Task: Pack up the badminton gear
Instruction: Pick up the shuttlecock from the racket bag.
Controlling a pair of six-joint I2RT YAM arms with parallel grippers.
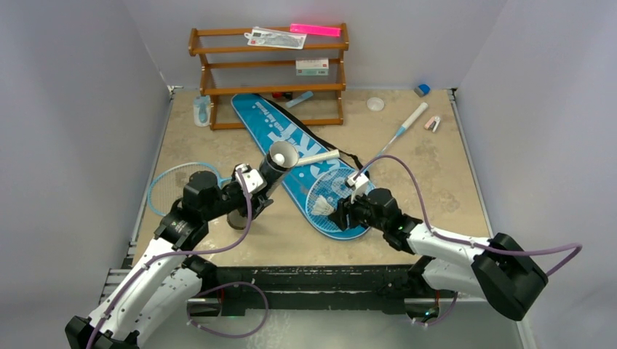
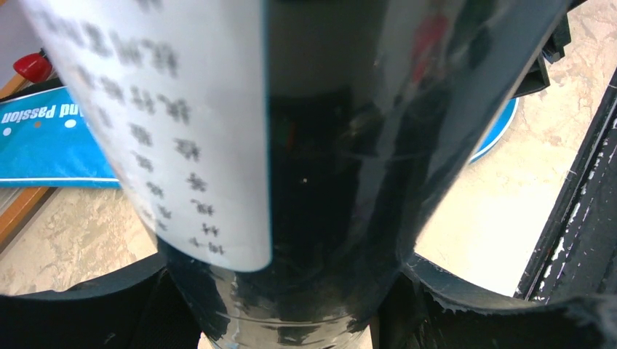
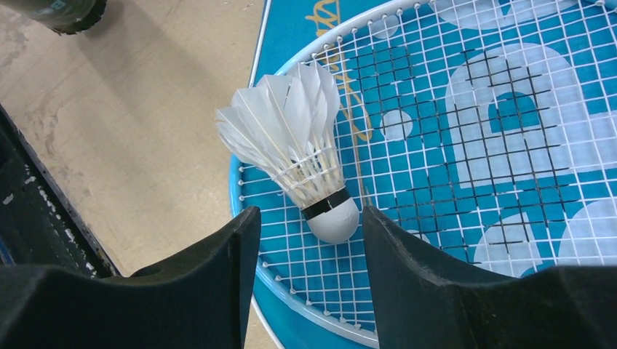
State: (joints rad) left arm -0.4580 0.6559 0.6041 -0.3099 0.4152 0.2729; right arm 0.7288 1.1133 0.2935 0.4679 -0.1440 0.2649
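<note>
black tube [image 2: 320,218] fills the left wrist view, white printed label on one side. left gripper [image 2: 291,305] is clamped on it, one finger on each side of the barrel. from the top camera the tube leans, with its open mouth up and away from the arm bases and something white showing inside. its lower end is down near the table [image 1: 436,189]; can't tell if it touches.

right gripper [image 3: 309,225] is low over the shuttlecock [image 3: 291,138]. jaws are apart and straddle the cork end, with no squeeze visible. one finger is just beside the cork and there's a clear gap on the other side. feathers point away from the wrist.

the shuttlecock lies on the strings of a racket [image 3: 473,145]. that racket's head rests on the near end of the blue bag [image 1: 291,138], and its white handle points out to the far right of the table.

the bag lies flat on a diagonal, from in front of the wooden rack [image 1: 269,76] down to the right gripper. second racket head [image 1: 171,185] is on the table left of the left arm. a white handle [image 1: 318,157] lies across the bag just past the tube mouth.

small pale-blue bottle [image 1: 201,110] sits beside the rack's left end.
</note>
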